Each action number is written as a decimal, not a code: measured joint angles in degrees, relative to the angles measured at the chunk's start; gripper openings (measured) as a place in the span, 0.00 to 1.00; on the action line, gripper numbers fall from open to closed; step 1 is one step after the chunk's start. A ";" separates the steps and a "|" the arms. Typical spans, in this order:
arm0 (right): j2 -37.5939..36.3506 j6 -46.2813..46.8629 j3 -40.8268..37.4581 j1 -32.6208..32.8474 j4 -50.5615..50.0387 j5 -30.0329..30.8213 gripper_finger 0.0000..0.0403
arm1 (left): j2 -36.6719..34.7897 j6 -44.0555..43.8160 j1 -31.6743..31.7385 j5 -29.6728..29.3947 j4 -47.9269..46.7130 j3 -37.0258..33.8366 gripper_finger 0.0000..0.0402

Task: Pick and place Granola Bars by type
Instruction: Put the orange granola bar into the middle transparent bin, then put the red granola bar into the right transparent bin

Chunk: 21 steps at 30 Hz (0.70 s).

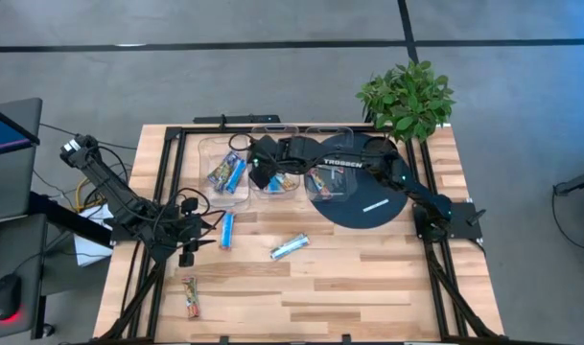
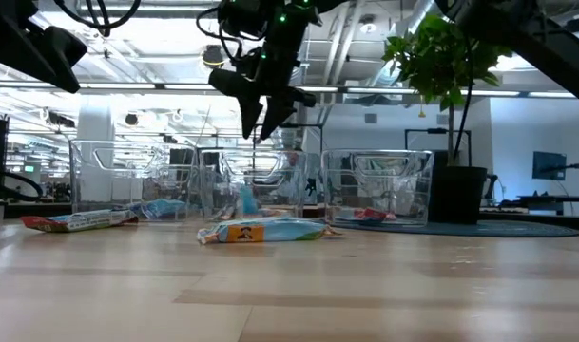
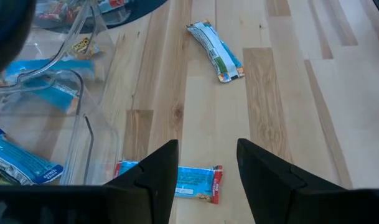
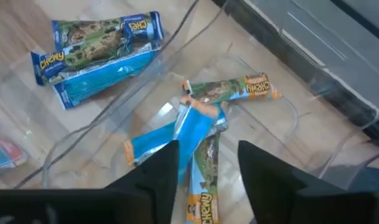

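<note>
Granola bars lie flat on the wooden table: a blue one (image 1: pixel 226 230), a silvery-green one (image 1: pixel 289 247) and an orange-red one (image 1: pixel 190 297). More bars lie in the clear bins: blue ones in the left bin (image 1: pixel 224 172), and orange-edged and blue ones in the middle bin (image 4: pixel 198 124). My left gripper (image 1: pixel 207 228) is open and hovers just left of the blue bar, which shows below its fingers in the left wrist view (image 3: pixel 189 182). My right gripper (image 1: pixel 261 174) is open and empty above the middle bin (image 1: pixel 277 163). It also shows in the low view (image 2: pixel 265 104), above the bin walls.
A third clear bin (image 1: pixel 330 165) stands to the right of the other two at the table's far side. A dark round mat (image 1: pixel 368 203) with a white stick-like mark lies under the right arm. A potted plant (image 1: pixel 407 96) stands at the far right corner. Bare wood lies along the near edge.
</note>
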 joint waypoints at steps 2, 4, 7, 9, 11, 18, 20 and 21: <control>0.00 -1.34 0.00 0.04 0.29 0.03 0.43 | 0.00 -0.06 0.00 -0.02 0.01 0.00 0.40; 0.00 -3.18 0.00 0.27 0.36 0.06 0.47 | 0.00 -0.59 0.00 -0.02 0.00 0.00 0.40; -0.04 -6.61 0.00 1.16 -0.52 0.25 0.51 | 0.00 -1.86 0.00 0.22 -0.20 0.00 0.40; -0.45 -9.17 -0.02 2.47 -2.10 1.35 0.52 | 0.00 -3.04 0.02 1.29 -0.82 0.00 0.40; -1.28 -12.26 0.00 4.60 -4.02 3.67 0.52 | 0.00 -4.63 0.00 2.58 -1.41 0.00 0.40; -2.85 -17.88 -0.06 14.97 -15.47 7.86 0.47 | 2.09 -7.94 -0.81 15.12 -1.76 0.00 0.40; -3.04 -17.81 -0.02 18.10 -17.39 8.21 0.45 | 3.68 -7.91 -1.85 20.46 -1.30 0.00 0.40; -3.04 -17.54 -0.02 19.69 -17.48 8.74 0.44 | 4.64 -8.13 -2.50 22.77 -1.04 0.00 0.40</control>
